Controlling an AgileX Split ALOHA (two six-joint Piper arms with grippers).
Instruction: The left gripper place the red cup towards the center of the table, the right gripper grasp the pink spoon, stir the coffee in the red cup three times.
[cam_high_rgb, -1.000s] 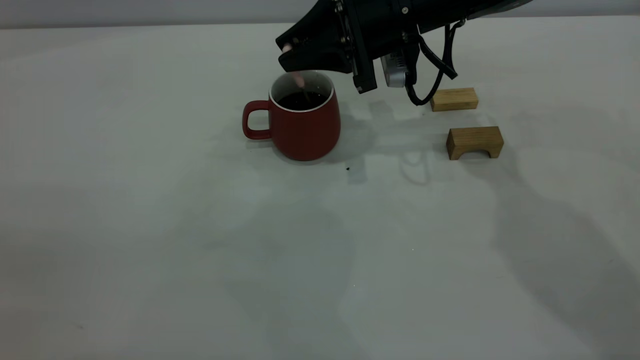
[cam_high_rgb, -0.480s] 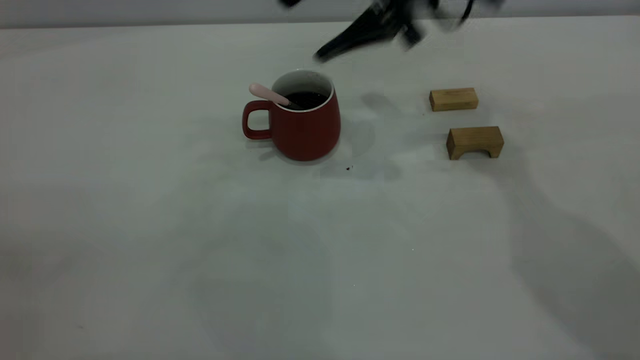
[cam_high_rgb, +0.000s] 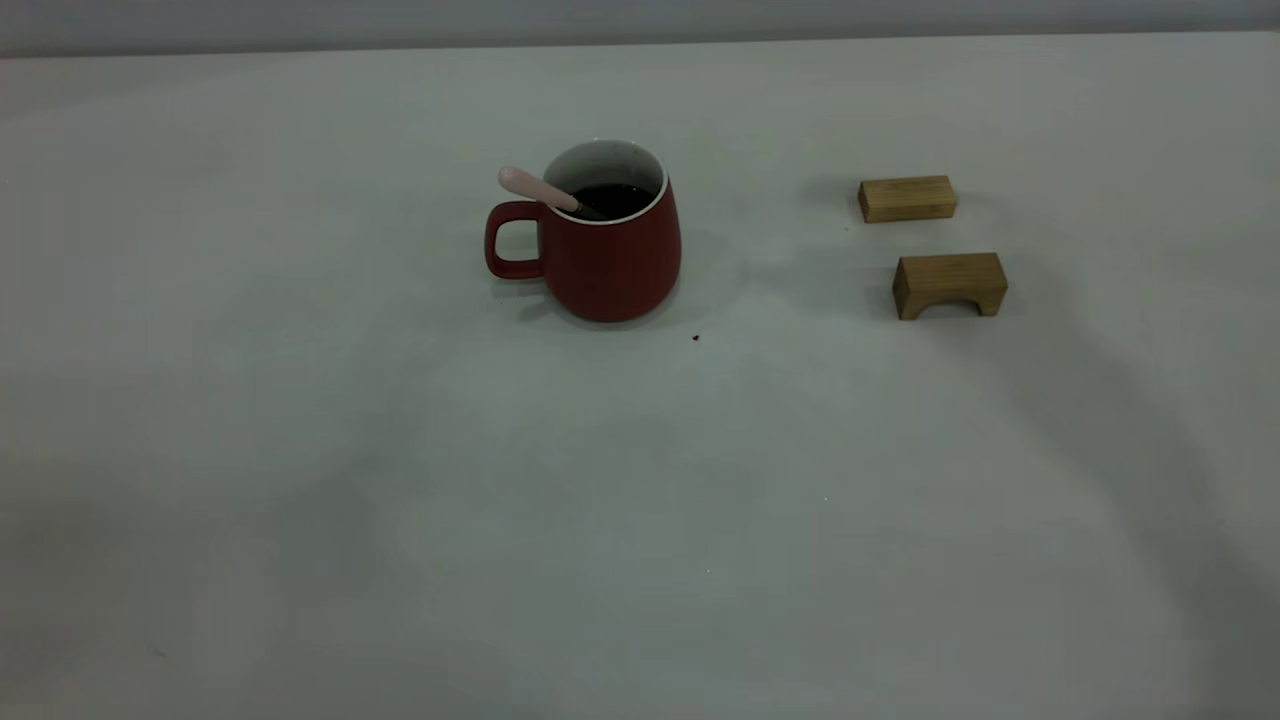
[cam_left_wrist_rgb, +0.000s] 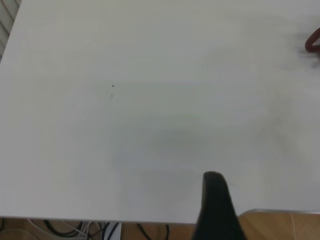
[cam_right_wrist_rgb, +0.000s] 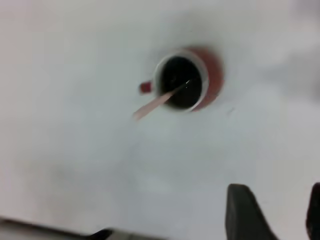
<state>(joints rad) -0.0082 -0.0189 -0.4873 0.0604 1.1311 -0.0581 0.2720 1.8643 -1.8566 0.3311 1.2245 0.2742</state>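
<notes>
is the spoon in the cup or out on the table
In the cup. The spoon leans on the rim of the cup, handle sticking out above the cup handle, bowl end down in the coffee.

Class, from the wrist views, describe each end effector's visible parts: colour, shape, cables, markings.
Left end effector: only one finger shows, matte black, slim, with a rounded tip. Right end effector: two dark, blunt, round-tipped fingers. No cables or markings show on either; no arm shows in the exterior view.
</notes>
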